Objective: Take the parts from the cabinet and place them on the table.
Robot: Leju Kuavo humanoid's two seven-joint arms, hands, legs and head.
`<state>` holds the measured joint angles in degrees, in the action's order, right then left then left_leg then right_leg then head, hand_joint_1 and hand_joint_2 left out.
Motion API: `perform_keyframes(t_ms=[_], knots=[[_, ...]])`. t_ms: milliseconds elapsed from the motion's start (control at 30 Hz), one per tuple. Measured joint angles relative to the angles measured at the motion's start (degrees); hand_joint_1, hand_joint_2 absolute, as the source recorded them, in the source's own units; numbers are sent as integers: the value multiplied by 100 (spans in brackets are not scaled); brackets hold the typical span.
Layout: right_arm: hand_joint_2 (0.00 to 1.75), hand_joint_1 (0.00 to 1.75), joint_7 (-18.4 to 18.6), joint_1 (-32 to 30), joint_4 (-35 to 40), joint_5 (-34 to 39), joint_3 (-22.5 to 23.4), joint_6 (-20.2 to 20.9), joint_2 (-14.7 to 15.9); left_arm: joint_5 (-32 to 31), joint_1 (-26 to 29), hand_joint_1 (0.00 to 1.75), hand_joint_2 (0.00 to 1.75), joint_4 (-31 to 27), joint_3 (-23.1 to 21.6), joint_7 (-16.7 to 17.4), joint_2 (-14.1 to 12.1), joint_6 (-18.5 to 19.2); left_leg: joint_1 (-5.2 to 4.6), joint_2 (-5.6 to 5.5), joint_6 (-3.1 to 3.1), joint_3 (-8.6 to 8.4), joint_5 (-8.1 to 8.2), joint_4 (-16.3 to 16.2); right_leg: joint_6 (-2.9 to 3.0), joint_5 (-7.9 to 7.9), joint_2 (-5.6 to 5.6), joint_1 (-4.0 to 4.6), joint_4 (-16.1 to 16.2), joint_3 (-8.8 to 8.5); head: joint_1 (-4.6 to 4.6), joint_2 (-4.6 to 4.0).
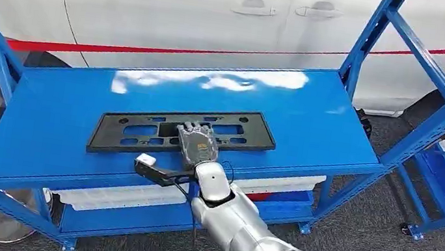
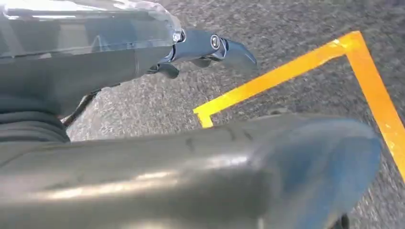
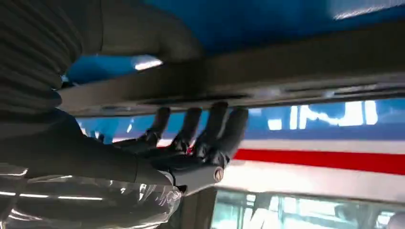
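While the right hand (image 1: 196, 143) rests on the black plate frame (image 1: 140, 130), fingers (image 3: 224, 126) spread, blue table (image 1: 41, 133) beneath.

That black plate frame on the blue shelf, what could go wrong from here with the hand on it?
The right hand rests on the near edge of the long black frame, near its middle; a one-handed lift could let the ends sag or tip. The frame lies flat on the glossy blue shelf, so it might slide away rather than lift. The blue upright could catch a swinging end.
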<state>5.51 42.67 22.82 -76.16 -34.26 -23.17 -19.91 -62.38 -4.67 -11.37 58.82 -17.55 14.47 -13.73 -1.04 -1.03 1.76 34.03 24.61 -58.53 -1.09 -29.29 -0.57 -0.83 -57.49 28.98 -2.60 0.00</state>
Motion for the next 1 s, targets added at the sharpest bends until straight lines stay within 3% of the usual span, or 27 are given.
perform_keyframes(t_ms=[167, 533, 667, 800, 900, 967, 1000], knots=[[175, 175, 68, 96, -15, 436, -840, 135, -26, 131, -28, 0, 0, 0, 172, 2, 83, -142, 0, 0, 0, 0, 0, 0, 0, 0, 0, 0, 1, 1, 0, 0], [175, 175, 197, 161, -28, 1033, -1951, 448, -48, 319, -13, 0, 0, 0, 424, -57, 194, -441, 1, 2, 0, -3, 0, 0, 0, 0, -1, 1, 1, -1, 0, 0], [175, 175, 99, 196, -28, 1452, -2250, 261, -50, 441, -15, 0, 0, 0, 496, -72, 210, -531, 1, 2, 1, -5, -1, 0, -1, 1, -2, 1, 1, -4, 0, 0], [175, 175, -434, 225, 43, 2781, -2425, -536, -50, 647, -19, 0, 0, 0, 647, -109, 227, -719, 1, 3, 2, -4, -2, 0, -3, 3, -5, 2, 0, -3, 0, 0], [175, 175, -1320, 509, 290, 4091, -2335, -1304, -48, 800, -23, 0, 0, 0, 797, -142, 243, -898, 2, 20, 2, -12, -2, 0, -3, 5, -21, 2, 1, -2, 0, 0], [175, 175, -1832, 573, 749, 4625, -1860, -1309, -15, 848, -27, 0, 0, 0, 890, -122, 256, -1019, 2, 20, 3, -20, -2, 0, -3, 5, -20, 1, 1, -3, 0, 0], [175, 175, -1834, 512, 1134, 4549, -1517, -1052, 37, 848, -27, 0, 0, 0, 920, -109, 258, -1043, 2, 12, 5, -16, -4, 0, -4, 6, -11, 1, 1, -3, 0, 0]])
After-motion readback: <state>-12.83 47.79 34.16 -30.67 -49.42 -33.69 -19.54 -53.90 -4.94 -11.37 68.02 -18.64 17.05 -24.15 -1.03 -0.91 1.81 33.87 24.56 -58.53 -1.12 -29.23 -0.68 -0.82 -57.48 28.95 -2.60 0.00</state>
